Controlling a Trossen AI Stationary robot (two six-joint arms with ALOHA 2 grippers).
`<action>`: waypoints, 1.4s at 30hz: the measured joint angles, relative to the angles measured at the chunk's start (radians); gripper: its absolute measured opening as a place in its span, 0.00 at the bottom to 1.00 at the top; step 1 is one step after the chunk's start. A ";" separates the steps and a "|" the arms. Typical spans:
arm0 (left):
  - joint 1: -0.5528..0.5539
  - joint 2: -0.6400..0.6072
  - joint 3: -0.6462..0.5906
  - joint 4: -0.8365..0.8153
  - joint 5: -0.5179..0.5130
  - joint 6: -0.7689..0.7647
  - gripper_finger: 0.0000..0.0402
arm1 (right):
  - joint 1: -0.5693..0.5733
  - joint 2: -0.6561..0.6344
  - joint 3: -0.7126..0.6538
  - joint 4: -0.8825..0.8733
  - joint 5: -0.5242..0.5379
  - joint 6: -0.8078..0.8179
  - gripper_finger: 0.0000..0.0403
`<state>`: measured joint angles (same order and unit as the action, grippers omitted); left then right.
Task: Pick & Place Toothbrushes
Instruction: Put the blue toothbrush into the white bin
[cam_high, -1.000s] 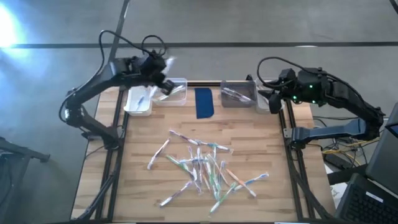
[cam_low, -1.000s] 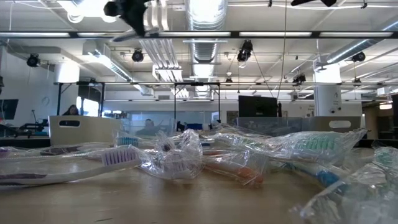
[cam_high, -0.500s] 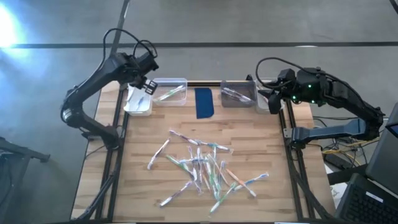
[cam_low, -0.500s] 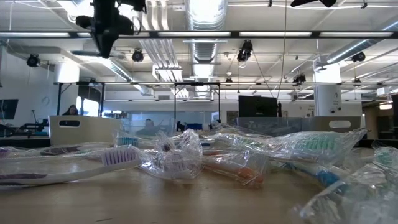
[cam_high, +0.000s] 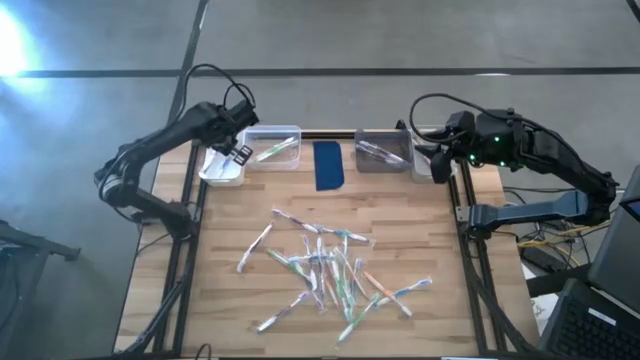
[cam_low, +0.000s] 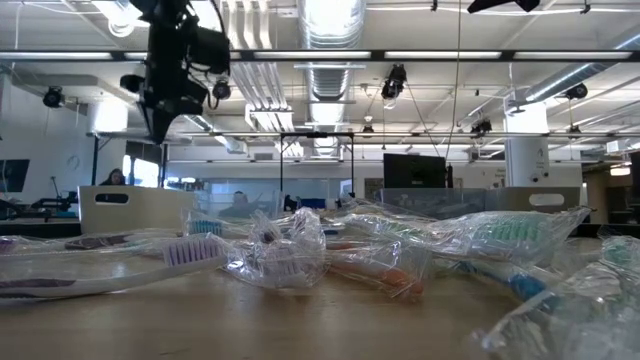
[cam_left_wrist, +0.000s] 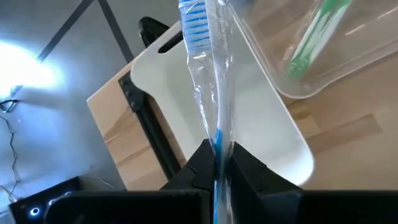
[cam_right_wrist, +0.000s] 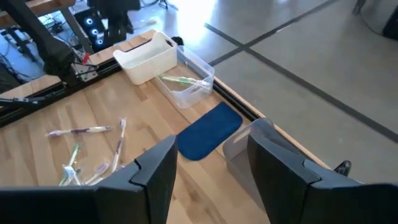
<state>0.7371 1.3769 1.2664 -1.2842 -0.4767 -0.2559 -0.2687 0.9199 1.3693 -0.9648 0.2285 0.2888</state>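
Over at the far left corner of the table, the left gripper hangs above a white bin, its fingers clamped on a blue-bristled toothbrush sealed in a clear wrapper. The brush juts out over the bin's open inside. Right beside the white bin sits a clear bin with a green toothbrush lying in it.

Next along the far edge comes a blue pad, then a grey bin holding at least one more wrapped brush.

The right gripper waits at the far right corner, just beside the grey bin, its fingers spread apart and holding nothing.

The rest of the toothbrushes lie scattered in a loose heap on the middle of the wooden top, well apart from the bins, crossing one another at all angles in their crinkled wrappers. From table height, a purple-bristled one and a teal one show nearest.
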 joint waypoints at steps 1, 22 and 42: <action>0.008 0.000 -0.023 0.027 0.000 0.007 0.05 | 0.000 0.000 0.000 0.000 0.009 0.000 0.47; 0.124 0.142 -0.136 0.143 0.040 0.079 0.05 | -0.001 -0.001 0.000 0.000 0.086 -0.009 0.48; 0.172 0.222 -0.160 0.272 0.021 0.138 0.05 | -0.001 -0.002 -0.001 -0.031 0.087 -0.012 0.42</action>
<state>0.9094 1.5989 1.1066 -1.0123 -0.4552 -0.1181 -0.2695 0.9180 1.3685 -0.9958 0.3157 0.2771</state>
